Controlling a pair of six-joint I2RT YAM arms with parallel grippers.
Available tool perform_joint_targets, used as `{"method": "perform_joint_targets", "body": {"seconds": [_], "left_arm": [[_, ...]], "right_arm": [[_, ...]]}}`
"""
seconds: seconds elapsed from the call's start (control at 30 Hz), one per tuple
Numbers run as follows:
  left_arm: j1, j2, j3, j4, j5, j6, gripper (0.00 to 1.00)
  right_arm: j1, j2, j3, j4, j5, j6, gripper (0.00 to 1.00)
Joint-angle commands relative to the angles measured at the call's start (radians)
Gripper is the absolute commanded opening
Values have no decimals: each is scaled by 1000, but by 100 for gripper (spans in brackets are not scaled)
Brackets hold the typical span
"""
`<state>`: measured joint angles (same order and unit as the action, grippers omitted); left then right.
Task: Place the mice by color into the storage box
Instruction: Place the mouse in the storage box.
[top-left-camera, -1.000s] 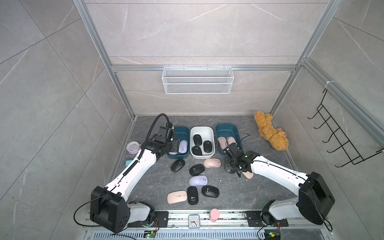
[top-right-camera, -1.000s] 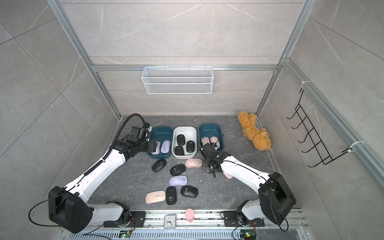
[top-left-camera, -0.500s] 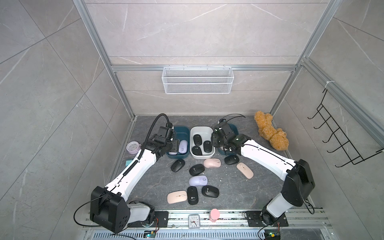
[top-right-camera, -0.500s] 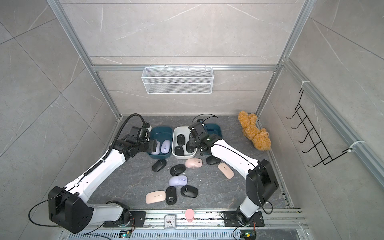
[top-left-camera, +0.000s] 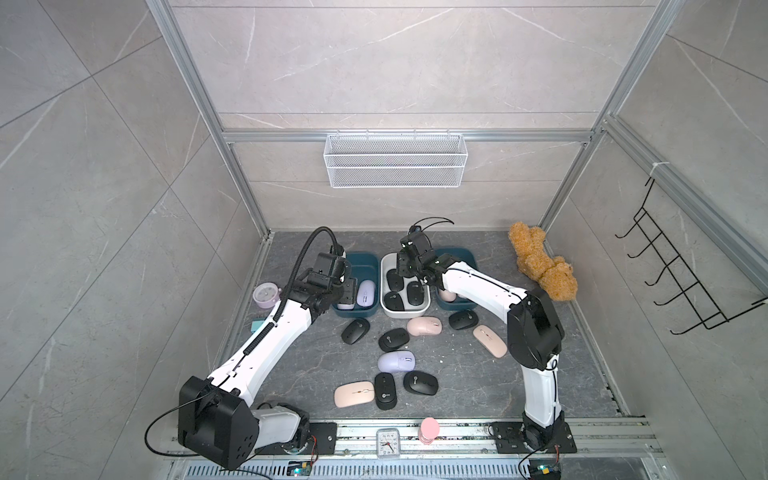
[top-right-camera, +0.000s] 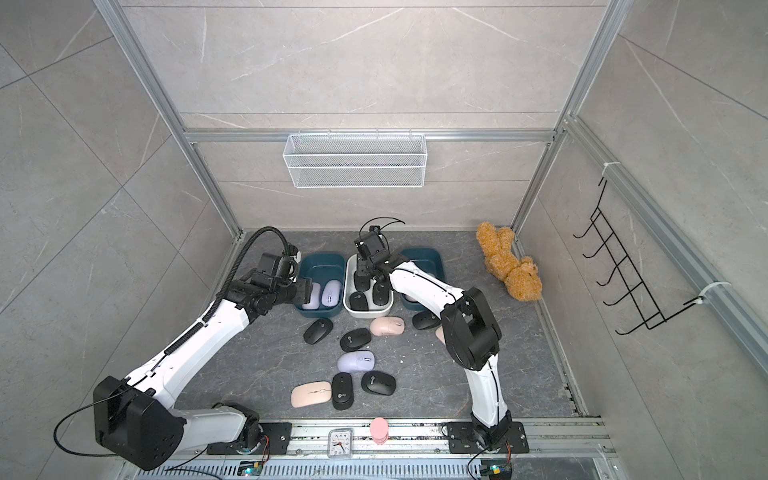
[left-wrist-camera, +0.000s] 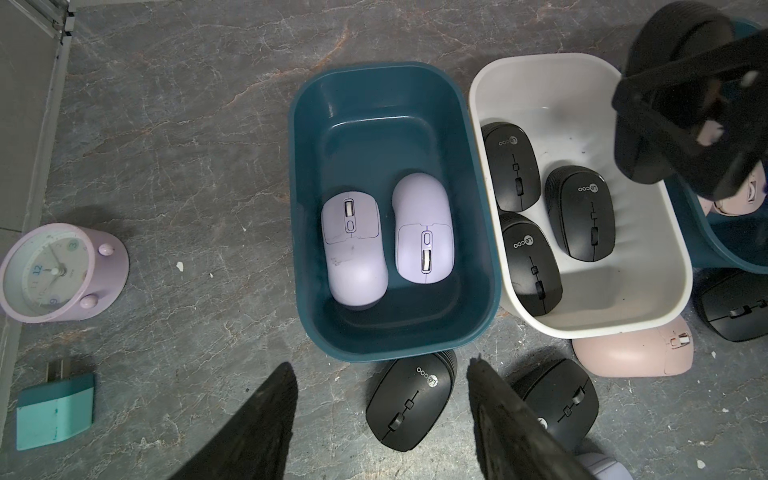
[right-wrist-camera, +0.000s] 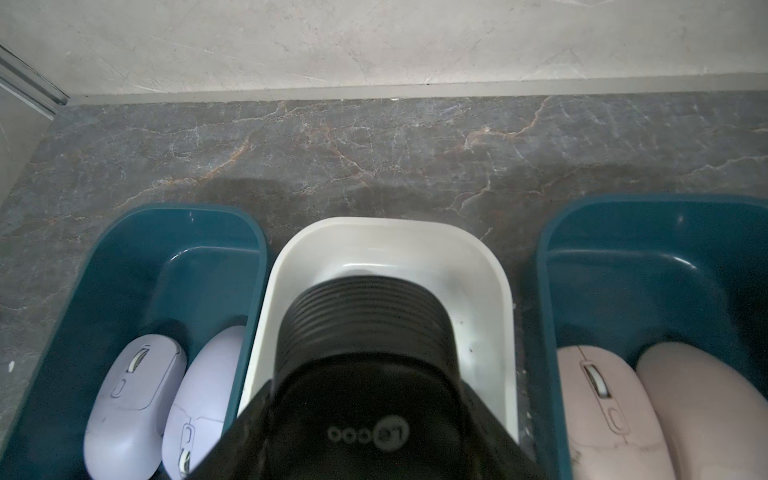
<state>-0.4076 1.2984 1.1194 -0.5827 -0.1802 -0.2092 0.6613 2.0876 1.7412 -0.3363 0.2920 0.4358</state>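
Black mouse (right-wrist-camera: 365, 365): clamped in right claw (top-left-camera: 406, 272) above the white box (right-wrist-camera: 494, 291), mid-row toward the bench's rear edge; wheel end cut off, claw tips hidden. Long axis runs front-to-rear, ribbed end rearward. Left claw (left-wrist-camera: 380, 365): parted, empty.

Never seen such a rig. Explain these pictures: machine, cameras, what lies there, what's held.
Two white robot arms, each ending in a two-fingered hand. Two pictures look down from overhead; two come from wrist cameras. Three bins at the back: purple mice in a blue bin, black mice in the white bin, pink mice in another blue bin. More mice lie loose on the floor. The right hand is shut on a black mouse over the white bin; the left hand is open, empty.
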Motion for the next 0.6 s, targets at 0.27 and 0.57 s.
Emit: {"method": "perform_joint_targets", "body": {"seconds": [0.27, 0.57], "left_arm": [[6, 6, 26, -12, 1, 2, 68], [6, 25, 36, -21, 7, 1, 68]], "right_arm": [[-19, 179, 193, -87, 89, -55, 56], [-21, 209, 174, -99, 100, -53, 56]]}}
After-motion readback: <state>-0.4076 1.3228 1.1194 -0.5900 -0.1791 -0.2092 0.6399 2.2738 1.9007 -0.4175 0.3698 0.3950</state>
